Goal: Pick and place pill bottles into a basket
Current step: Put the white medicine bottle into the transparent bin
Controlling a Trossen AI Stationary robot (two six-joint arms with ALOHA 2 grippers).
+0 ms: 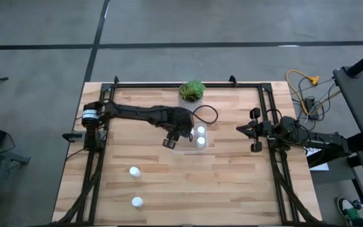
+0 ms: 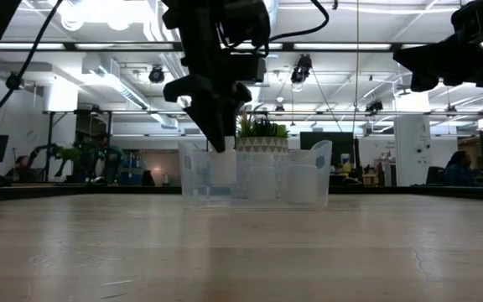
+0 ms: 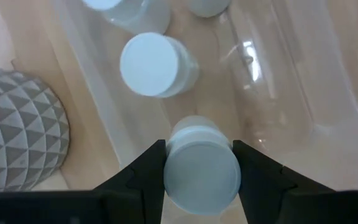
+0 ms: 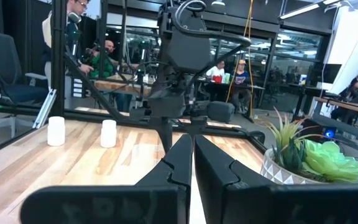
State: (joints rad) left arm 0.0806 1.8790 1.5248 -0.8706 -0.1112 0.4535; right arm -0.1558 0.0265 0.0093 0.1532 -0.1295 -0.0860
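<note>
The table (image 1: 232,183) fills the middle of the high view, with the clear basket (image 1: 191,150) just above its centre. The left gripper (image 1: 172,140) is seen at the basket's left end, clamped on a pill bottle (image 3: 201,168) held upright, cap toward the wrist camera. The basket floor lies directly below the held bottle, so the release is judged to be straight down. Three bottles (image 1: 200,137) already stand in the basket's right part. Two more (image 1: 134,186) are left at lower left. The right gripper (image 1: 241,129), fingers together, waits at the right edge.
</note>
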